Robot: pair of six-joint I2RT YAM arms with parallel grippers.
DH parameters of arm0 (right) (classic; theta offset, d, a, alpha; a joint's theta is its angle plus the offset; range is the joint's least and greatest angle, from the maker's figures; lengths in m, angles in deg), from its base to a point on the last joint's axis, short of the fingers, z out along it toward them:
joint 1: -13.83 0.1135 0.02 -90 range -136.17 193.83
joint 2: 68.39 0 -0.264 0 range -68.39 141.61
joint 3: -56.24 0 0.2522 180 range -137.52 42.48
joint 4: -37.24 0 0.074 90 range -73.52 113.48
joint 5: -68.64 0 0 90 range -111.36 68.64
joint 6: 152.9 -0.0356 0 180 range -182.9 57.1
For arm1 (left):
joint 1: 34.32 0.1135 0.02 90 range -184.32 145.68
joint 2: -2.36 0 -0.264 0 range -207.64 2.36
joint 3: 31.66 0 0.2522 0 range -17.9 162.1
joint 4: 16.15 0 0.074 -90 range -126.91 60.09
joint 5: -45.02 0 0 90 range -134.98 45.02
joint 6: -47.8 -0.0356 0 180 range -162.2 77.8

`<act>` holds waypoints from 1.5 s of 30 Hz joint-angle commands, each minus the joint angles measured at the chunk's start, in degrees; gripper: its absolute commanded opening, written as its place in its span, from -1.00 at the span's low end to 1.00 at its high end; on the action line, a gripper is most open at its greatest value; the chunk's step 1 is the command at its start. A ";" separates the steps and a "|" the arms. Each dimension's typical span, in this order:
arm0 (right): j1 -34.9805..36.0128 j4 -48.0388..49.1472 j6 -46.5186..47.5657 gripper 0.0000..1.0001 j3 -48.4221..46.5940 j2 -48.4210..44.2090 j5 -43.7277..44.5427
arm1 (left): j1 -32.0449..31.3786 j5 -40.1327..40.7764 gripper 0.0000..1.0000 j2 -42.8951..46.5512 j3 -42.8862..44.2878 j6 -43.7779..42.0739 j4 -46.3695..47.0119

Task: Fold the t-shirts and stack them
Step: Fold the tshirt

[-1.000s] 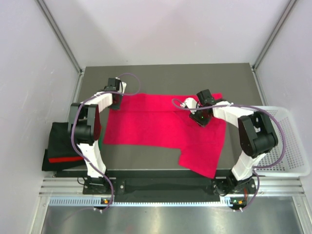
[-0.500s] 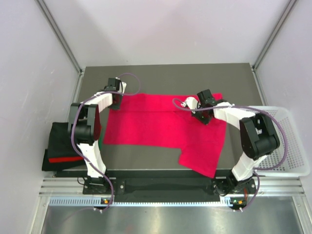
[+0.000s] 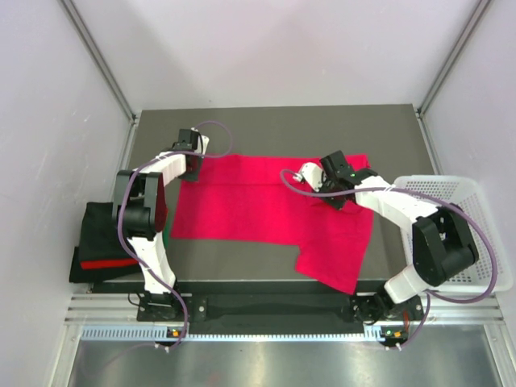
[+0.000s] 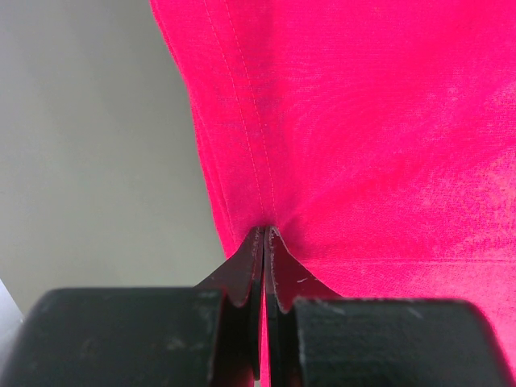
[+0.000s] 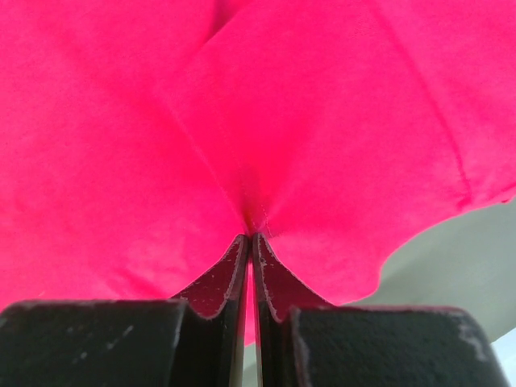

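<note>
Two claws pinch one magenta-red t-shirt (image 3: 258,211). Far left, beside the left arm (image 3: 145,214), a folded pile (image 3: 98,238) of black cloth with a red band showing lies on the near left corner of the dark worktop (image 3: 274,129). The left claw (image 4: 264,235) is pressed together on the shirt's stitched left hem. The shirt lies spread across the worktop's middle, one flap reaching toward the near right. The right claw (image 5: 250,239) is pressed together on a puckered fold at the shirt's far right. A white mesh basket (image 3: 484,234) stands rightmost.
</note>
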 commanded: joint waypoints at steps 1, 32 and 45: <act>2.24 -2.14 -1.44 -0.92 0.29 -2.75 1.32 | 0.38 -0.21 -0.98 1.90 0.37 0.21 -0.26; 1.10 4.36 3.48 -0.93 -5.77 -0.04 11.08 | 0.38 -0.21 -0.98 2.16 0.02 -0.14 -0.26; -6.09 11.48 2.60 -0.92 -15.22 10.76 13.10 | 0.38 -0.56 -0.98 1.90 0.28 -0.14 -0.35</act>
